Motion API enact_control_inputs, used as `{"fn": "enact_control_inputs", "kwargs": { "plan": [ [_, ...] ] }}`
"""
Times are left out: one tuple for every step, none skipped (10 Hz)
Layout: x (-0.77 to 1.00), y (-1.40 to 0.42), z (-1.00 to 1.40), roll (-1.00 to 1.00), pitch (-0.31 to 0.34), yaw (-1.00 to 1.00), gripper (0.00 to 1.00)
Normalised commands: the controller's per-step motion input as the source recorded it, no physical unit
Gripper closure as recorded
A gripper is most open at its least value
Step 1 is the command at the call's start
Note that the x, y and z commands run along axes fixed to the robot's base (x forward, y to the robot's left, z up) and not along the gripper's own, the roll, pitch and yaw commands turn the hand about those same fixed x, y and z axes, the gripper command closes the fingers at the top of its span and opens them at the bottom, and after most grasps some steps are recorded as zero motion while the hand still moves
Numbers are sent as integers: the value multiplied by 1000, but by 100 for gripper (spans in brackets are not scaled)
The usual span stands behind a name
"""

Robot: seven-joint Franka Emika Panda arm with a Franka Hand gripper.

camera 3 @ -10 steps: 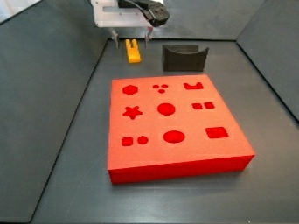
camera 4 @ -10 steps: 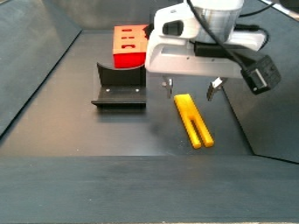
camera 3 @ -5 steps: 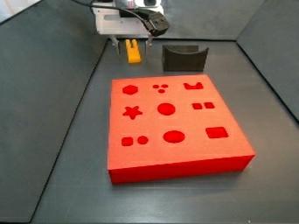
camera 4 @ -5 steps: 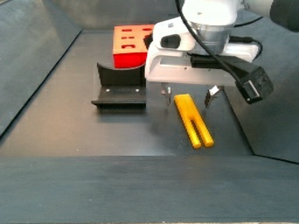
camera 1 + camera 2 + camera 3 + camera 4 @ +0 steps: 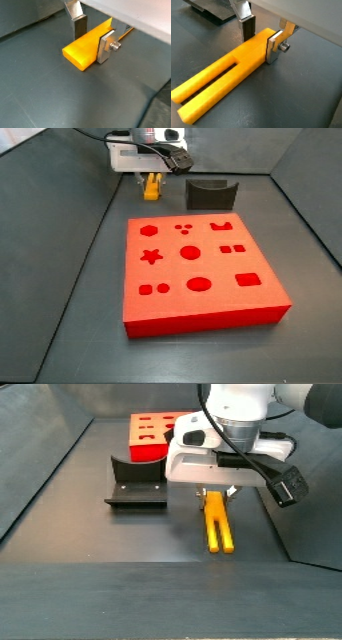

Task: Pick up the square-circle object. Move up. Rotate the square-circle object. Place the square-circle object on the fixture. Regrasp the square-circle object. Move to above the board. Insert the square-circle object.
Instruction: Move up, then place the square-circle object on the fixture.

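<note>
The small yellow two-bar square-circle object (image 5: 228,82) lies flat on the dark grey matte surface (image 5: 40,95), and the gripper (image 5: 262,41) has its jaws lowered over one end of it, one flat silver finger (image 5: 274,46) on each long side. In both wrist views the plates stand close against the peg's flanks, but whether the dark pads actually press on it cannot be told. The peg is smooth, hard-edged plastic, two parallel bars joined at the gripped end with a narrow slot running between them toward the free end; its side faces look orange in shade (image 5: 87,46). In a side view it stretches from under the white gripper body toward the near edge (image 5: 217,524), with the dark, L-shaped fixture (image 5: 135,482) to its left and apart from it. In a side view the large red rectangular board (image 5: 201,268), its top cut with darker star, hexagon, circle and square recesses, sits nearer, well apart from the peg (image 5: 152,188).
</note>
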Motion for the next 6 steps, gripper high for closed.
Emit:
{"fn": "enact_control_inputs", "kwargs": {
  "plan": [
    [-18, -1, 804, -1, 15, 0, 100],
    [-28, 2, 705, 7, 37, -4, 100],
    [-17, 6, 582, 21, 55, -8, 100],
    [-13, 7, 448, 35, 77, -8, 100],
    [-10, 5, 267, 61, 93, -9, 100],
    [0, 0, 1000, 0, 0, 0, 100]
  ]
}}
